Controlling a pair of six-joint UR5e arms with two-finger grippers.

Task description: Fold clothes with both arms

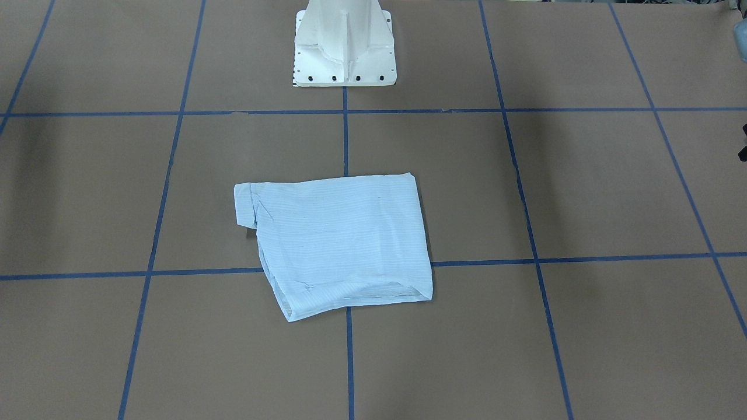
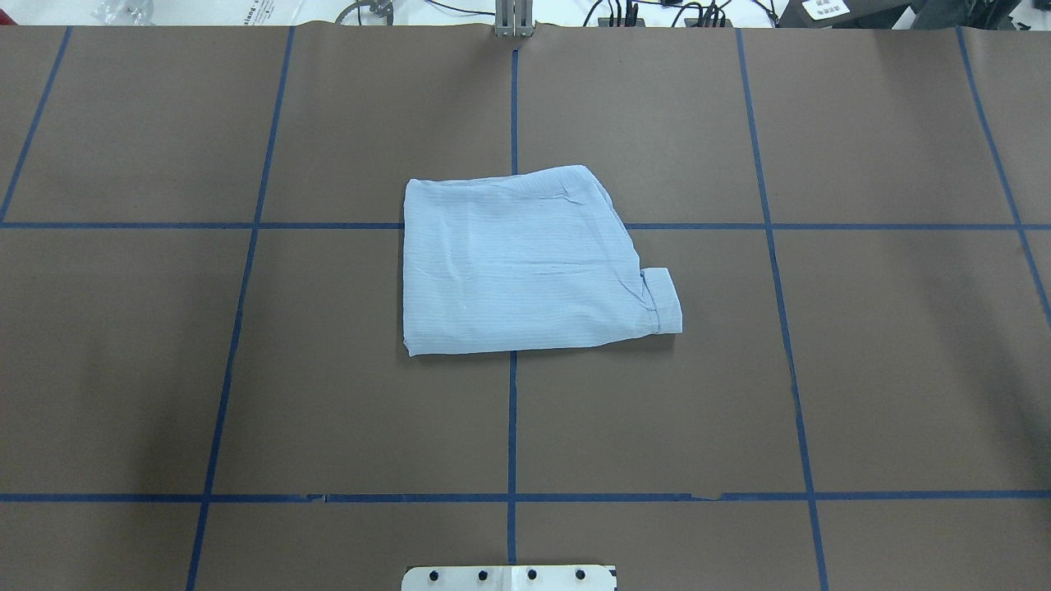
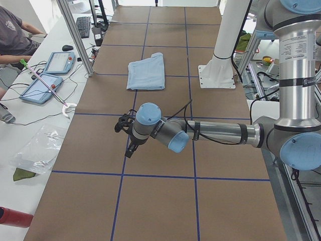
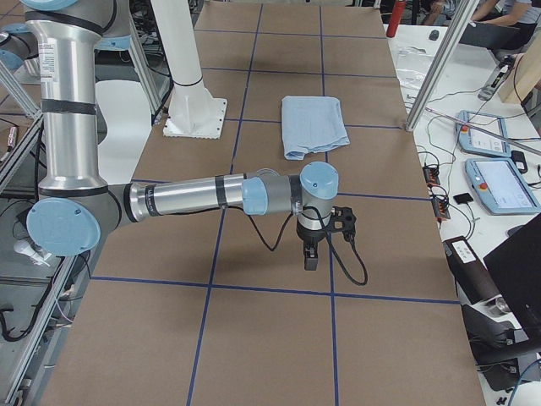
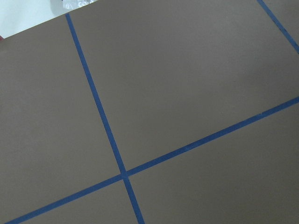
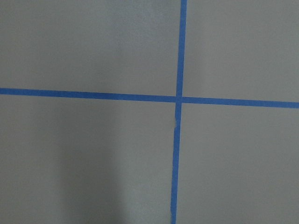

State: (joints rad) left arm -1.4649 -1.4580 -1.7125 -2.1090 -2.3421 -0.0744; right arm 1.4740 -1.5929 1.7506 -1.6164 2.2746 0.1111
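pale blue folded shirt (image 2: pixel 525 263) on brown table (image 2: pixel 328 394)

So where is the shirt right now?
In the overhead view the shirt lies folded at the middle of the table, over a crossing of blue tape, straight ahead of the white base.

Overhead and front-facing cams look steeply down from opposite sides, both catching the shirt (image 2: pixel 525 263) on the tabletop (image 2: pixel 246 369). Side cams shoot along it from either end, with the left end effector (image 3: pixel 129 150) or the right end effector (image 4: pixel 310 256) up close and the shirt well beyond each. Wrist cams just hug the blue tape (image 5: pixel 124 175).
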